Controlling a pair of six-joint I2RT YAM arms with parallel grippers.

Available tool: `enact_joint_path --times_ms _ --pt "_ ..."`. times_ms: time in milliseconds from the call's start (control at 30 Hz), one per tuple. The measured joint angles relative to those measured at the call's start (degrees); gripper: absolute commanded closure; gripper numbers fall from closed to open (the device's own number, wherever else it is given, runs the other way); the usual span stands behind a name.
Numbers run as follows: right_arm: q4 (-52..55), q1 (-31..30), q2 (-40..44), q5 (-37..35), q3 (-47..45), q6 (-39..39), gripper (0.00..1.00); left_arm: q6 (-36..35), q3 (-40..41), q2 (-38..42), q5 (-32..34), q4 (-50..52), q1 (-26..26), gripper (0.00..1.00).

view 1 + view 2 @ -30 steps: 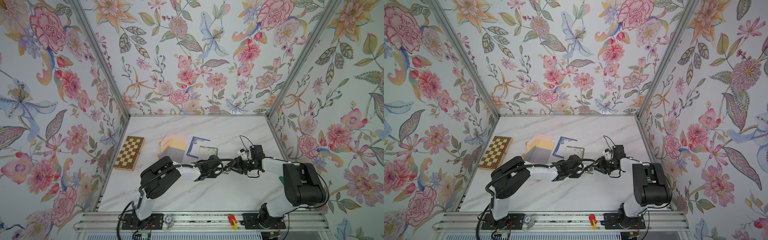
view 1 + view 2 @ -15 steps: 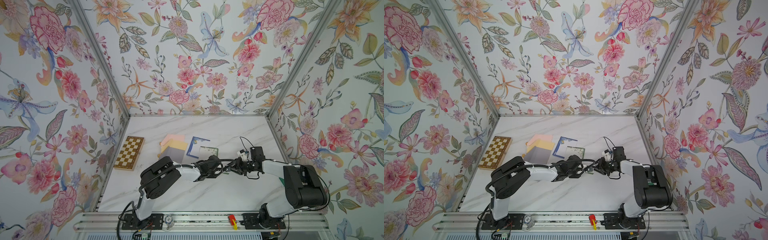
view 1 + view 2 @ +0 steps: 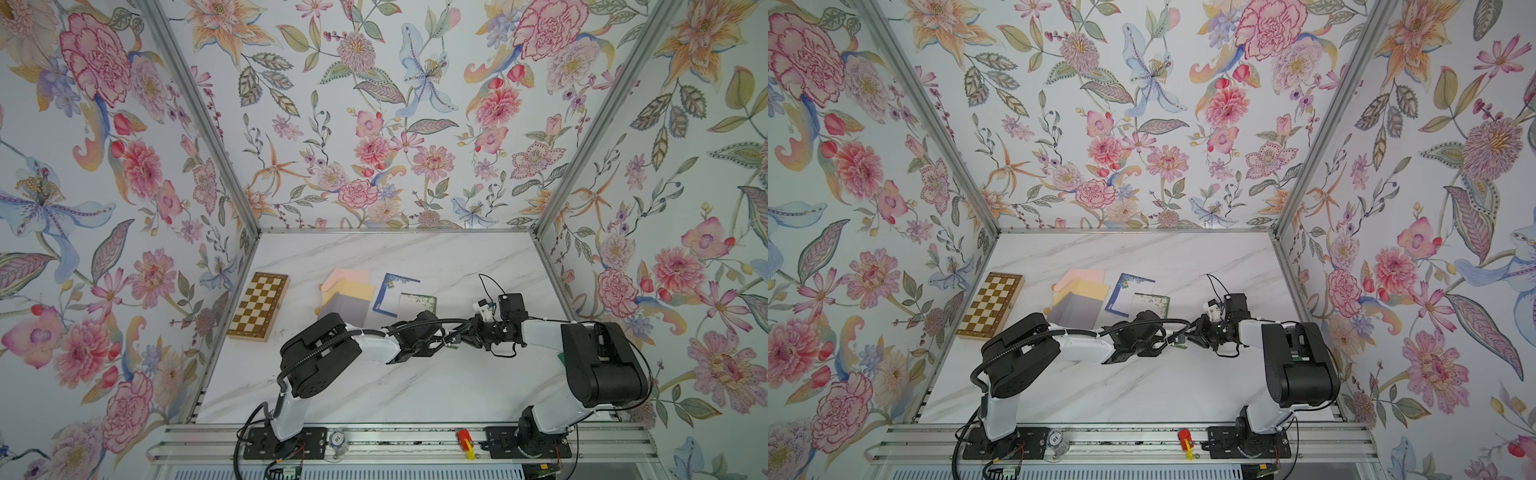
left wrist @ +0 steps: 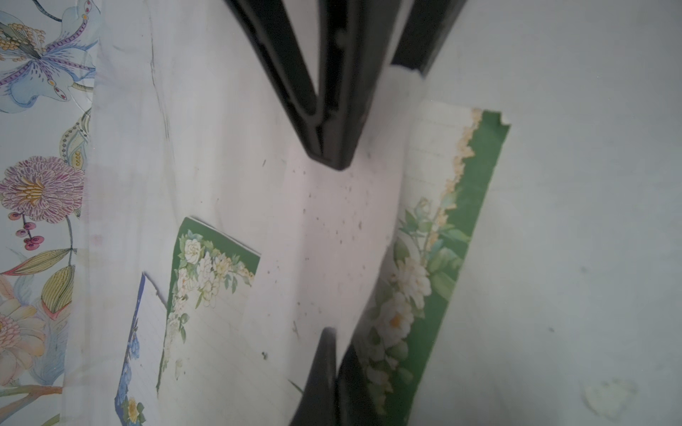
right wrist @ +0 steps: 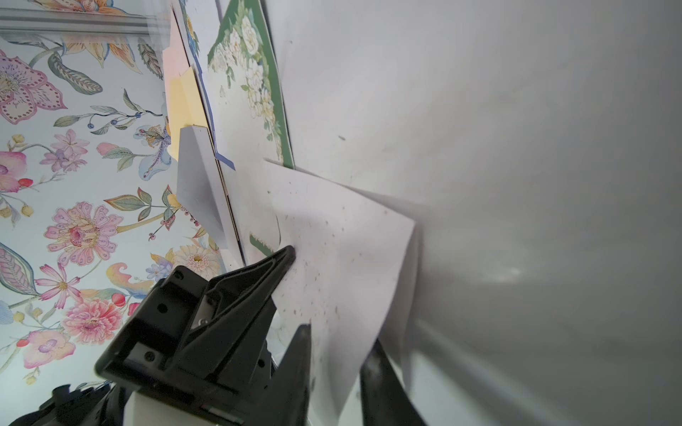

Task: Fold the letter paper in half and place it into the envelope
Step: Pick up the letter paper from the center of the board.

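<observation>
1. Over the bench (image 3: 415,382), the paper (image 5: 339,265) hangs raised and bent over — fold unfinished.
2. The left hand (image 5: 289,256) is clamped on it; the right hand (image 5: 339,343) straddles its edge, jaws partly apart.
3. Well apart lie the envelopes (image 3: 345,307) — filling not begun.

Narrowing grip: the right end effector (image 5: 337,333) closes in on the letter paper (image 5: 343,258).
Its fingers (image 5: 300,354) now stand nearer each other than a second ago, one on each face of the folded sheet, just beside the left end effector (image 5: 291,253).
</observation>
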State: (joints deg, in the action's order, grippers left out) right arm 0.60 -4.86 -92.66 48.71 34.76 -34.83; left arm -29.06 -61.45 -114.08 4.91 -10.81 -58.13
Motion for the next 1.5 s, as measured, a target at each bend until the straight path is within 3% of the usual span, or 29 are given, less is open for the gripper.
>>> enact_joint_path --times_ms 300,900,1133,1267,1500 --pt "-1.49 0.0 -0.04 0.11 0.0 -0.7 1.0 0.0 0.94 0.44 -0.02 -0.81 0.0 0.92" --pt "-6.21 0.0 2.58 -3.21 -1.14 4.39 1.0 0.85 12.17 14.27 -2.32 -5.49 0.76 0.76" --pt "-4.83 -3.13 6.58 -8.13 -1.16 9.99 1.0 3.82 5.95 13.62 -10.08 -3.19 8.07 0.74" --pt "-3.3 -6.67 8.74 -11.8 -1.16 13.25 1.0 4.42 -0.66 9.33 -14.27 -0.61 11.5 0.66" --pt "-0.85 -11.82 11.08 -19.58 -1.14 18.1 1.0 5.35 -5.7 2.62 -26.16 4.85 14.64 0.68"
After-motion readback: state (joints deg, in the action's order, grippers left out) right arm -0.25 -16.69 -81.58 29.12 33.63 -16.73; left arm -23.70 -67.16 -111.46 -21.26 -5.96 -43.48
